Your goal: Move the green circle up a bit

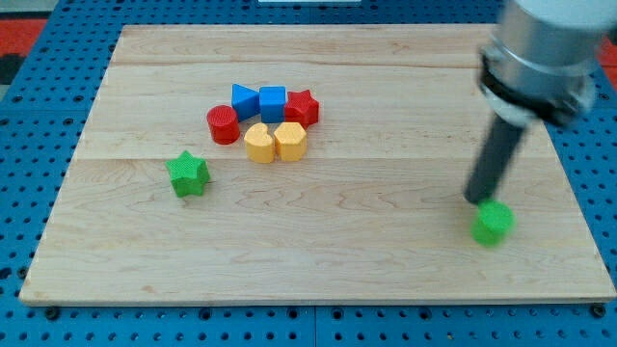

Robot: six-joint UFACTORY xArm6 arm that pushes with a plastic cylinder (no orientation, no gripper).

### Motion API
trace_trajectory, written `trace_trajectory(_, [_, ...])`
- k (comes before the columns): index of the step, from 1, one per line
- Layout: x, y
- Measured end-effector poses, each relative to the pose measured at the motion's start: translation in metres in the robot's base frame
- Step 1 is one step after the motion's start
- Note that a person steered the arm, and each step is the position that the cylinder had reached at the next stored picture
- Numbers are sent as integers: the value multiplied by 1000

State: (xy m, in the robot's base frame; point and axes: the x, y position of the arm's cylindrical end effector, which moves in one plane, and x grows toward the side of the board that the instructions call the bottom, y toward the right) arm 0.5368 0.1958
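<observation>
Camera view, single frame.

Board [318, 260]: light wood, on a blue pegboard. Green circle [493, 223] sits near the view's right edge, low on the board, well apart from all other blocks. It looks blurred by motion, upright and flat on the wood.

Tip [474, 199]: the rod comes down from the arm's grey housing at the view's top right and ends just above and slightly left of the green circle, touching its upper-left edge. The tool is a bare rod, with nothing to open or close and nothing held.

Progress, as a judgement: the push up is not yet done. The tip stands on the circle's upper side, so a push from here would drive it down or right. The tip likely needs to go round to the circle's lower side first.

Other blocks: green star [187, 173] at the view's left; a cluster at top centre of red circle [223, 124], blue triangle [245, 100], blue cube [273, 101], red star [302, 107], yellow heart [258, 142], yellow hexagon [290, 140].
</observation>
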Motion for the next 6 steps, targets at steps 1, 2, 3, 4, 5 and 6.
trace_trajectory(1, [-39,-7])
trace_trajectory(2, [-42,64])
trace_trajectory(3, [50,115])
trace_trajectory(4, [81,12])
trace_trajectory(5, [78,-36])
trace_trajectory(6, [58,-6])
